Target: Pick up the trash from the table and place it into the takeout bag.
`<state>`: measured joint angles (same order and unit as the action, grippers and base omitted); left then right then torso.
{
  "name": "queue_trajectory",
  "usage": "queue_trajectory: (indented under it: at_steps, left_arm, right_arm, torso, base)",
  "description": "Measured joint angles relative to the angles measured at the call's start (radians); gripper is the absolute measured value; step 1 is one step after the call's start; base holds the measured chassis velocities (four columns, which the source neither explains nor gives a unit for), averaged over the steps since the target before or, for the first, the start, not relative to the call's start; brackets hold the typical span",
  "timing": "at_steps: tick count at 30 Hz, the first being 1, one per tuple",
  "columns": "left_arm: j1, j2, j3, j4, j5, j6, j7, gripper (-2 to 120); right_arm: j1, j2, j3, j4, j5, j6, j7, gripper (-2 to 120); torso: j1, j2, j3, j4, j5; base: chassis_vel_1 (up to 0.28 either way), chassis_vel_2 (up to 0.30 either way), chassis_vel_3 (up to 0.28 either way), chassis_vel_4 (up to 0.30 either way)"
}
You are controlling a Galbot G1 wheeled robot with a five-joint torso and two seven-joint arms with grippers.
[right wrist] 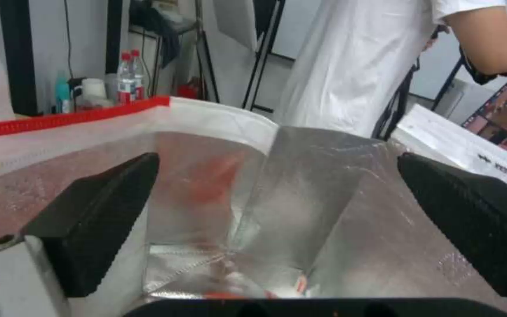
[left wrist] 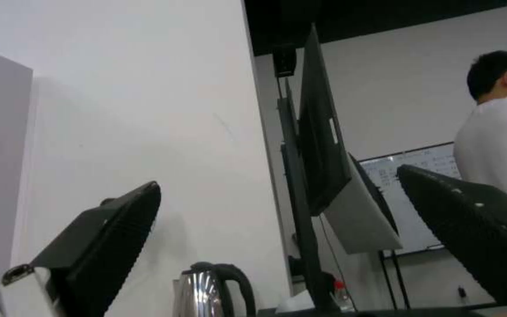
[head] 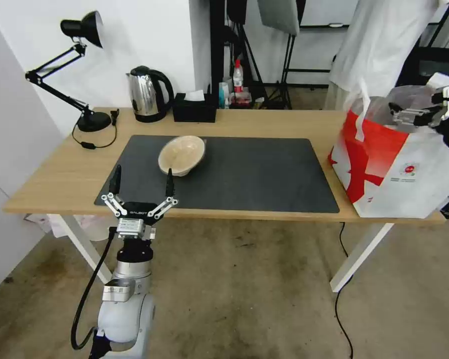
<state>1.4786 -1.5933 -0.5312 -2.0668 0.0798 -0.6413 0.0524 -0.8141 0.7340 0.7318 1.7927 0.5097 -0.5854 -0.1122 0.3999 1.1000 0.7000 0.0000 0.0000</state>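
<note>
Trash left on the desk (head: 284, 127) looks down to one beige pulp bowl (head: 181, 155) on the grey mat (head: 264, 174). Nearest, the left gripper (head: 142, 188) hangs wide open and empty just before it; it idles, pointing upward. Further right, the right gripper (head: 406, 113) gapes empty over the takeout bag (head: 414, 174). Kettle (head: 147, 93) and lamp (head: 82, 65) stand behind.

Tabletop (head: 264, 119): light wood, white legs. Mat (head: 254, 174): dark grey, plain. Paper-pulp bowl (head: 181, 155): beige, faintly mottled inside. Takeout bag (head: 409, 174): white with red panels, small round red logo, white strap; lining (right wrist: 300, 193) silver foil with a red rim band. Kettle (head: 147, 93): polished steel, black handle. Tissue box (head: 194, 109): black. Desk lamp (head: 80, 30): black. Gripper fingers (right wrist: 95, 220): black, ribbed pads.
</note>
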Motion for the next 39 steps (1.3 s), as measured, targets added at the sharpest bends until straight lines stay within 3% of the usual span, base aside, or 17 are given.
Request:
queue_trajectory:
  at_steps: [4,19,29,32,34,39]
  left_arm:
    - [0.006,0.0,0.0,-0.007,0.001,0.0,0.0,100]
    - [0.014,0.0,-0.002,-0.026,0.001,0.0,0.0,100]
    - [0.014,0.0,-0.005,-0.039,0.001,0.001,0.0,100]
    - [0.013,-0.001,-0.006,-0.041,0.001,0.001,-0.001,100]
    - [0.013,-0.001,-0.005,-0.041,0.001,0.001,-0.001,100]
    - [0.011,-0.001,-0.005,-0.041,0.001,0.001,-0.002,100]
  right_arm:
    - [-0.004,-0.005,0.006,0.008,0.002,0.011,0.002,100]
    - [-0.03,-0.021,0.064,0.125,0.088,0.196,0.045,100]
    - [-0.089,-0.021,0.1,0.22,0.14,0.397,0.091,100]
    - [-0.148,0.022,0.105,0.284,0.148,0.518,0.137,100]
    - [-0.163,0.039,0.102,0.303,0.148,0.544,0.15,100]
    - [-0.245,0.173,0.032,0.383,0.074,0.687,0.192,100]
  torso:
    - [0.0,0.0,0.0,0.0001,0.0]
    - [0.0,0.0,0.0,0.0,0.0]
    - [0.0,0.0,0.0,0.0,-0.0002]
    - [0.0,0.0,0.0,0.0,-0.0001]
    - [0.0,0.0,0.0,-0.0002,-0.0002]
    - [0.0,0.0,0.0,0.0001,-0.0002]
  base:
    - [0.0,0.0,0.0,0.0]
    - [0.0,0.0,0.0,0.0]
    - [0.0,0.0,0.0,0.0]
    - [0.0,0.0,0.0,0.0]
    - [0.0,0.0,0.0,0.0]
    - [0.0,0.0,0.0,0.0]
